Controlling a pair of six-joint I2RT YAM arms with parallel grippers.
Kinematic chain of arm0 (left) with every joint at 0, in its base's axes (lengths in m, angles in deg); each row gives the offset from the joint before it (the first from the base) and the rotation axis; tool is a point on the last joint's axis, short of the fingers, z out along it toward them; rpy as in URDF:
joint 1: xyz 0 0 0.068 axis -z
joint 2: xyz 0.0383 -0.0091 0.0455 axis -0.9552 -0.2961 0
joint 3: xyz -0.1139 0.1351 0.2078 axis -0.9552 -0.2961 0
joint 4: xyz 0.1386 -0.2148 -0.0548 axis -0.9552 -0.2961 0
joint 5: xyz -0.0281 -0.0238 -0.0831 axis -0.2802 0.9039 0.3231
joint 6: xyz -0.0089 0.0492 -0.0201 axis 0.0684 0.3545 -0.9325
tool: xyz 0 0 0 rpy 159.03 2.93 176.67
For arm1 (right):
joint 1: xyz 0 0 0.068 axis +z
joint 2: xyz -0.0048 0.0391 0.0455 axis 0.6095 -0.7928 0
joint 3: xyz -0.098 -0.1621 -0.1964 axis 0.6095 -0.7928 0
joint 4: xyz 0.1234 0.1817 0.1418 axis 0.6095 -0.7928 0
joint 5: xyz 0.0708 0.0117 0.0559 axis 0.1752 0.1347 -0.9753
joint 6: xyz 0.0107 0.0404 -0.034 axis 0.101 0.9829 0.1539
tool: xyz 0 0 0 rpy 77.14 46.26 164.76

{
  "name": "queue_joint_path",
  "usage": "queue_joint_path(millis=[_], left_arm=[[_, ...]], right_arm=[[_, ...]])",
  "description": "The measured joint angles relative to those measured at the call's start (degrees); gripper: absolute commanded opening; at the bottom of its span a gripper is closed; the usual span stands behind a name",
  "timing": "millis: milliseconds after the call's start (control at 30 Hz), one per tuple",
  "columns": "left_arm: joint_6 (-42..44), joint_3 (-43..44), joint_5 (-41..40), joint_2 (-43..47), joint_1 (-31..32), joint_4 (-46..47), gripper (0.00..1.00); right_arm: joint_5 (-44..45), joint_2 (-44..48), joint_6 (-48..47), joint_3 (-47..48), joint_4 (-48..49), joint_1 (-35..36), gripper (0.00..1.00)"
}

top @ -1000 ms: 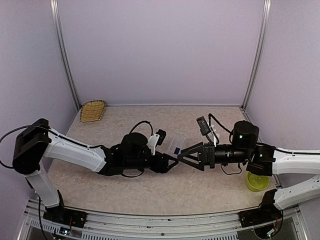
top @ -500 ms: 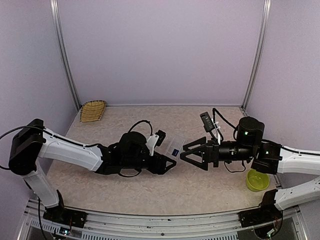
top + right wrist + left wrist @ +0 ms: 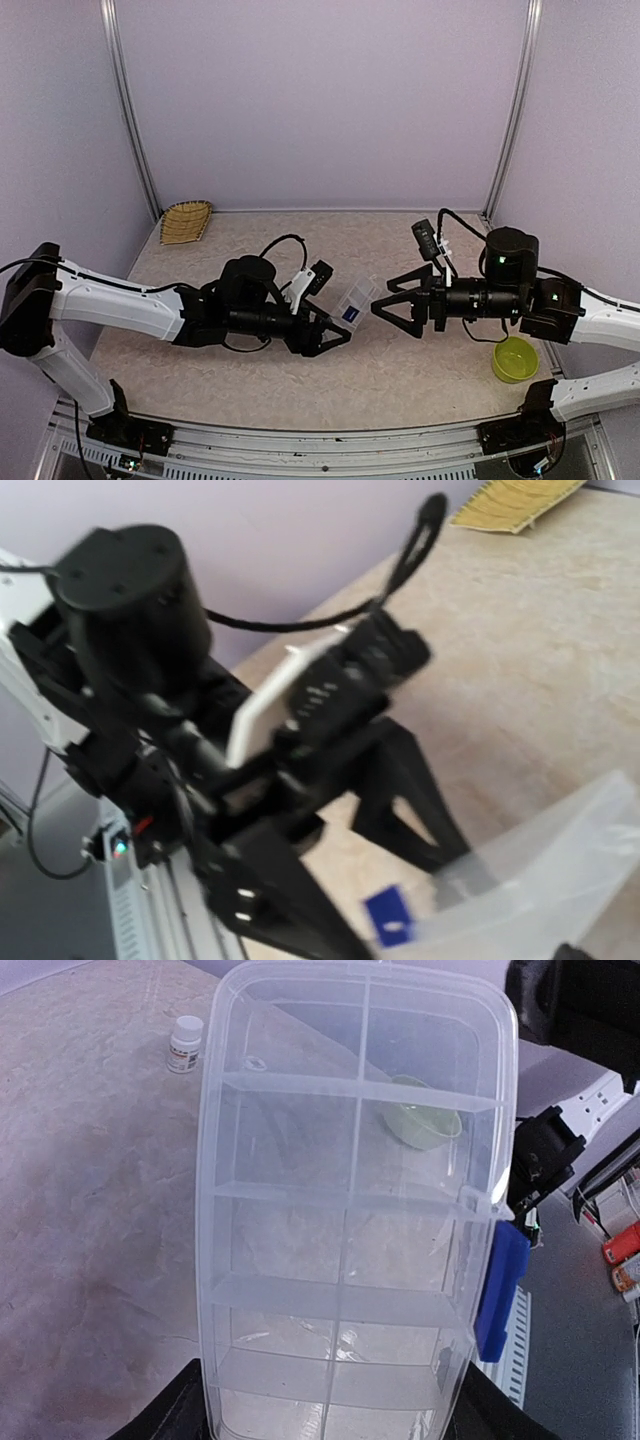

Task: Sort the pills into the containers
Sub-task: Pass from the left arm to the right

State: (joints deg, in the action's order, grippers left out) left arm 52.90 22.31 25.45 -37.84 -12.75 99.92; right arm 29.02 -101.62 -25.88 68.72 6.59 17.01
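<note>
The clear organizer box is clamped at one end between the fingers of the left gripper, over the middle of the table. The right gripper faces the box's far end, spread wide and holding nothing. A yellow-green bowl sits near the right arm.

I see one livery on both sides: the left arm and the right arm wear glossy white link covers joined by fat black cylindrical motor housings. A small green light glows on the right one. Loose black cables loop over each wrist, where a little black camera rides on a white bracket. The fingers are black open triangular frames. The bases are black blocks.
</note>
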Motion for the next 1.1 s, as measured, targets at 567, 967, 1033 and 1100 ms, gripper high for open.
queue_joint_path(millis=[567, 967, 1033, 1100], left_arm=[[1.8, -0.3, 11.1, 2.0, 0.3, -0.9, 0.4], [2.6, -0.8, 16.2, 2.1, 0.6, -0.9, 0.39], [2.7, -0.8, 16.8, 2.1, 0.7, -0.9, 0.4], [2.8, -0.9, 17.3, 2.1, 0.8, -0.9, 0.4]], right_arm=[[-5.0, -1.1, -6.8, -1.0, -2.5, -2.9, 1.0], [-11.0, -1.9, -7.5, -4.0, 0.1, -5.2, 0.99], [-12.0, -2.2, -7.5, -4.4, 1.0, -5.2, 0.97], [-13.0, -2.5, -7.6, -4.7, 1.7, -5.2, 0.94]])
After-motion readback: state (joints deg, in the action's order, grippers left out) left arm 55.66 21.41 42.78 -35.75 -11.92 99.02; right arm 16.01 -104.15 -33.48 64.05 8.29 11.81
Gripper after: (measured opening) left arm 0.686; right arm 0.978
